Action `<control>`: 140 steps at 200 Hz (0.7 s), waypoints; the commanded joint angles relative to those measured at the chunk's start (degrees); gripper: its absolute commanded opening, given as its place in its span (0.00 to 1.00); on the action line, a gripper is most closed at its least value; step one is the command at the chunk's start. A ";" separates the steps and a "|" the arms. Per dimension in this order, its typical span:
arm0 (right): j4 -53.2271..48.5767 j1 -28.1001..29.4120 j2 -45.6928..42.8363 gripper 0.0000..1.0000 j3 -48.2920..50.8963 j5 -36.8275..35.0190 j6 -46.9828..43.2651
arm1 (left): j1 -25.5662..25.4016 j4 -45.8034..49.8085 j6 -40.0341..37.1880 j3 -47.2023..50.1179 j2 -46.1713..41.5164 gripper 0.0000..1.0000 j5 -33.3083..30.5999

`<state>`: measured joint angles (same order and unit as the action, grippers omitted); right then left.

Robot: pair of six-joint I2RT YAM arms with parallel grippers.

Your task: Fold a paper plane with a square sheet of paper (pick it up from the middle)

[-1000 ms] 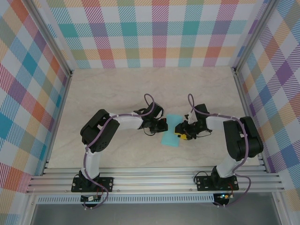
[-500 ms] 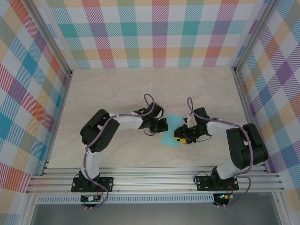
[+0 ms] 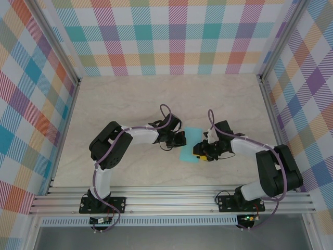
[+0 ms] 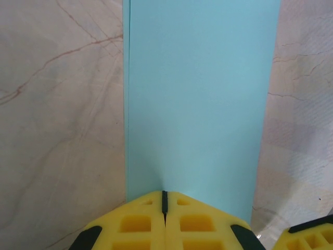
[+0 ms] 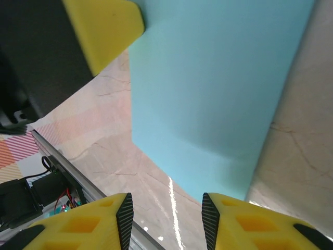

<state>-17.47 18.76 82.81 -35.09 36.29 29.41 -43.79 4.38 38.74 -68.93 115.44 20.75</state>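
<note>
The square sheet of paper (image 3: 189,147) is light blue and lies flat on the table as a long rectangle, with a second layer edge showing along its left side (image 4: 197,104). A paper plane is out of view. My left gripper (image 3: 180,138) is shut, its tips (image 4: 164,195) touching the sheet a little in from its left edge; I cannot tell whether the paper is pinched. My right gripper (image 3: 200,152) stands open low over the sheet's near right corner (image 5: 218,94), with bare table between its fingers (image 5: 166,208).
The marble-look table (image 3: 130,99) is boxed in by checked walls and aluminium rails (image 3: 171,200) along the near edge. The left gripper's yellow finger (image 5: 104,26) shows across the sheet, and a right finger (image 4: 309,237) shows at the lower right of the left wrist view.
The right arm's elbow has swung out to the right and its gripper has slid slightly toward the sheet's near corner. The left gripper has not moved.
</note>
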 commanded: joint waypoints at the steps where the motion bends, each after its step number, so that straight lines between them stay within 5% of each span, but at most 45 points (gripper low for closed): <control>1: -0.24 0.92 0.80 0.42 2.23 0.99 0.31 | -0.87 5.93 -0.78 0.72 0.98 0.00 -0.89; 41: -0.20 1.90 3.56 0.42 2.58 -1.03 0.47 | -1.03 5.92 -0.75 0.72 0.80 0.00 -0.89; 87: -7.07 1.87 -4.55 0.42 -1.17 -9.48 -0.44 | -1.12 5.41 0.25 1.35 -2.83 0.00 -1.22; 118: -10.60 1.80 -8.10 0.43 -4.60 -20.21 0.02 | -1.10 5.27 0.98 3.75 -9.24 0.14 -5.20; 140: -11.08 1.81 -5.76 0.44 -7.19 -21.15 0.89 | -1.08 6.25 1.26 6.21 -12.84 0.27 -8.29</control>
<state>-25.45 20.36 75.42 -39.42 20.32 29.63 -44.27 8.08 39.40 -64.88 108.38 16.91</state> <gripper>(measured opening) 0.437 0.209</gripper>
